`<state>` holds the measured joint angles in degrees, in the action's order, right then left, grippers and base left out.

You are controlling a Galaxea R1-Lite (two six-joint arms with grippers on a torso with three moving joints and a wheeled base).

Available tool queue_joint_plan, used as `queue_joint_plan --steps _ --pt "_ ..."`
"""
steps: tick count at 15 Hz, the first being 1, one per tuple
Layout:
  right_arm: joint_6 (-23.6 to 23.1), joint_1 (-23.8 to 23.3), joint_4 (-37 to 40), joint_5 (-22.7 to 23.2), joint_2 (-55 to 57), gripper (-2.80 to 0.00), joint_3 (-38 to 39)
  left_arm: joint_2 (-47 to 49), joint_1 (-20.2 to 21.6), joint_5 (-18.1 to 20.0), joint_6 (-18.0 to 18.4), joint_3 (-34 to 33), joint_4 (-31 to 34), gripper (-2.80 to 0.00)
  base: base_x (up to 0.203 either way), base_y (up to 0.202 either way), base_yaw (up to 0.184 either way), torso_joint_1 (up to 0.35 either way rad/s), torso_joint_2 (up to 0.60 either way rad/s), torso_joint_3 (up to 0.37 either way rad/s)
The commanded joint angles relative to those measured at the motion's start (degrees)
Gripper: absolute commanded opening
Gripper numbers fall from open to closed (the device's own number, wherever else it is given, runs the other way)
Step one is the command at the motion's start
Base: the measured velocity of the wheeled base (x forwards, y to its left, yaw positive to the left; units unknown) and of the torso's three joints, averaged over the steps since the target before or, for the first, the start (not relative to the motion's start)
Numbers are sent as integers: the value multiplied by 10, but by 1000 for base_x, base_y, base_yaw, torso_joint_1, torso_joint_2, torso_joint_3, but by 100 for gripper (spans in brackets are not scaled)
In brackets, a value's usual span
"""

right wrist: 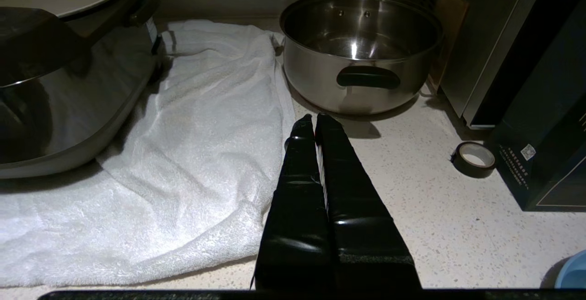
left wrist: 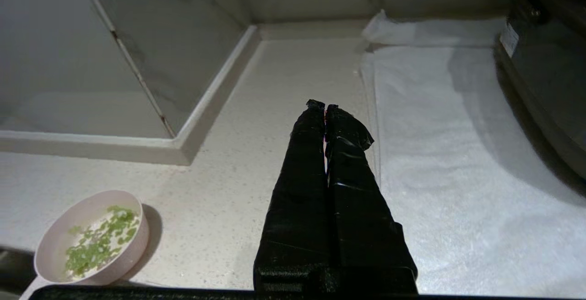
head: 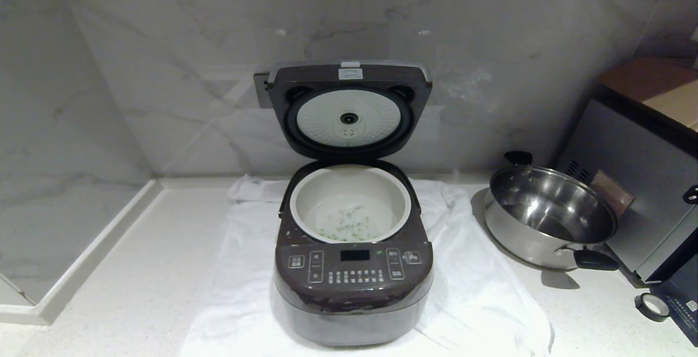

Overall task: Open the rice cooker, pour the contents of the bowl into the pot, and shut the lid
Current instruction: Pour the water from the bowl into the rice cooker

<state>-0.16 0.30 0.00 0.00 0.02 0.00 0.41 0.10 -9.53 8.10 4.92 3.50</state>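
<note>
The rice cooker (head: 353, 270) stands on a towel (head: 480, 297) spread over the counter (head: 109, 297), its lid (head: 349, 109) raised upright behind the pot (head: 350, 204), which holds scattered pieces (head: 346, 226) at its bottom. To its right, off the towel, sits a steel pan (head: 548, 218), with a boxy appliance (head: 643, 182) further right and a tape roll (head: 652, 306) before it. The bowl (left wrist: 91, 238) with its contents (left wrist: 100, 240) rests on the counter, well left of the towel.

Head view high, frontal; wrist views low, sharing the white towel (left wrist: 458, 162).

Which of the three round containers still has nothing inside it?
The steel pan, right of the rice cooker: its inside is bare. The pot and the pink bowl both hold green pieces.
</note>
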Motion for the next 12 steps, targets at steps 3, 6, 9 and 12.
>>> queue_joint_plan --steps 3,6,9,12 --pt "0 0 0 0 0 -280 1 159 2 -37 -60 81 2 -280 0 0 0 0 0 0" --pt "0 0 0 0 0 -280 1 336 21 -108 -91 154 29 -280 0 0 0 0 0 0" --pt "0 0 0 0 0 -280 1 508 130 -126 -100 236 112 -280 0 0 0 0 0 0" --pt "0 0 0 0 0 -280 1 598 354 -55 -28 319 184 -280 0 0 0 0 0 0"
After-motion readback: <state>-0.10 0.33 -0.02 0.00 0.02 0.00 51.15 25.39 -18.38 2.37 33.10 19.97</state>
